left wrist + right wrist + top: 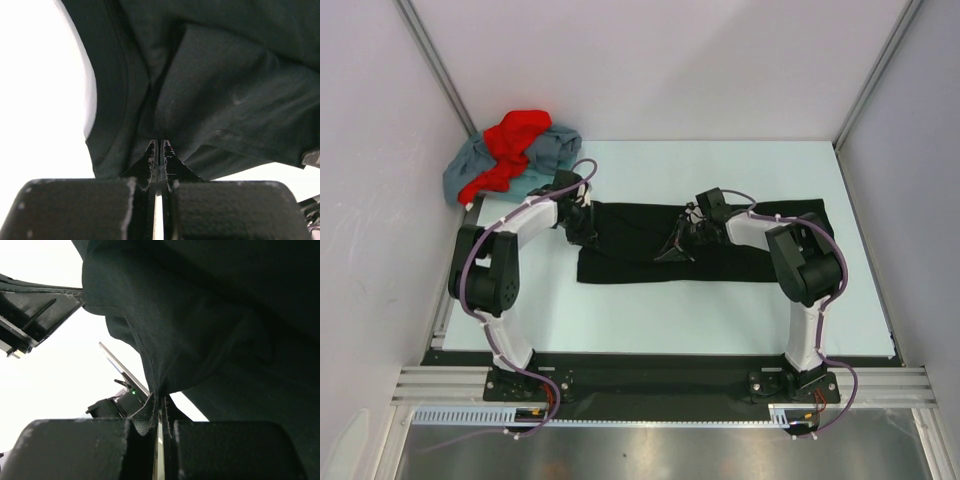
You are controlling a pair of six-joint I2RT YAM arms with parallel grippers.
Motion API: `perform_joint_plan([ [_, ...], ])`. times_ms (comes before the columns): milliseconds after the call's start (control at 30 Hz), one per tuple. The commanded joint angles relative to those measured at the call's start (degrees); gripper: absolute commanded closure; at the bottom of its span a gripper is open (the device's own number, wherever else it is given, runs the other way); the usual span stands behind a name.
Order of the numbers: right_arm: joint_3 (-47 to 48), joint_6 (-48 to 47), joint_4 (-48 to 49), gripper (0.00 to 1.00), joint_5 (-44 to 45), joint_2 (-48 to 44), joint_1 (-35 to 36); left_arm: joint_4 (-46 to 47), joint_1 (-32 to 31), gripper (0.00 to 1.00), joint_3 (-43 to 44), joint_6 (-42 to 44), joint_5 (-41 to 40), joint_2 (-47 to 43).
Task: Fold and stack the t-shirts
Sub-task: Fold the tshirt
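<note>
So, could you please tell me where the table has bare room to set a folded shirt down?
Two bare strips: the far one between the black shirt and the back wall, right of the red shirt and grey-blue shirt heap; and the near one between the black shirt and the arm bases. The far left corner and the middle are crowded.

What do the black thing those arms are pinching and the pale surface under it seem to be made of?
The black t-shirt looks like soft, matte knit cloth, perhaps cotton: it creases, hangs in folds and shows a stitched hem. The tabletop seems a smooth, hard, pale blue-white sheet, fairly matte; plastic or painted board, I cannot tell.
</note>
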Motion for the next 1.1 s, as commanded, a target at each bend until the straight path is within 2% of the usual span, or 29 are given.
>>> perform_joint_plan([
  [0, -0.31, -3.45, -4.11, 1.0, -1.38, -3.14, -0.58, 2.18, -0.72, 1.0, -1.21, -0.66, 0.77, -4.59],
  [500, 0.21, -6.0, -6.93, 1.0, -2.7, -0.25, -0.93, 1.92, -0.98, 0.99, -0.68, 1.36, -4.6, -3.37],
  [567, 0.82, -7.31, -8.76, 0.97, -2.7, -0.16, -0.85, 1.83, -0.98, 0.91, -0.94, 1.88, -3.46, -3.8],
  [600, 1.09, -9.14, -9.91, 0.84, -2.44, -0.42, -0.93, 1.57, -0.98, 0.79, -1.12, 1.8, -3.71, -4.76],
  [667, 1.53, -11.35, -13.76, 0.77, -1.3, -1.47, -1.63, 0.95, -0.98, 0.66, -1.21, 1.89, -4.33, -6.43],
  [700, 1.88, -12.23, -14.92, 0.75, -0.51, -2.26, -2.16, 0.69, -0.98, 0.56, -1.21, 1.8, -5.29, -7.14],
  [767, 2.58, -15.47, -18.6, 0.7, 2.38, -4.46, -3.3, 0.07, -0.98, 0.5, -0.95, 1.8, -5.83, -9.33],
  [867, 5.92, -18.64, -21.86, 0.66, 4.94, -4.56, -3.57, 0.51, -0.98, 0.49, -0.42, 0.92, -1.71, -10.04],
  [900, 7.84, -18.74, -22.05, 0.66, 4.77, -4.03, -3.4, 2.42, -1.07, 0.51, -0.42, 0.4, 2.57, -9.61],
  [1067, 12.42, -15.59, -18.11, 0.67, 3.37, -0.34, -2.17, 9.38, -2.21, 0.61, -0.86, -5.58, 11.3, -3.73],
])
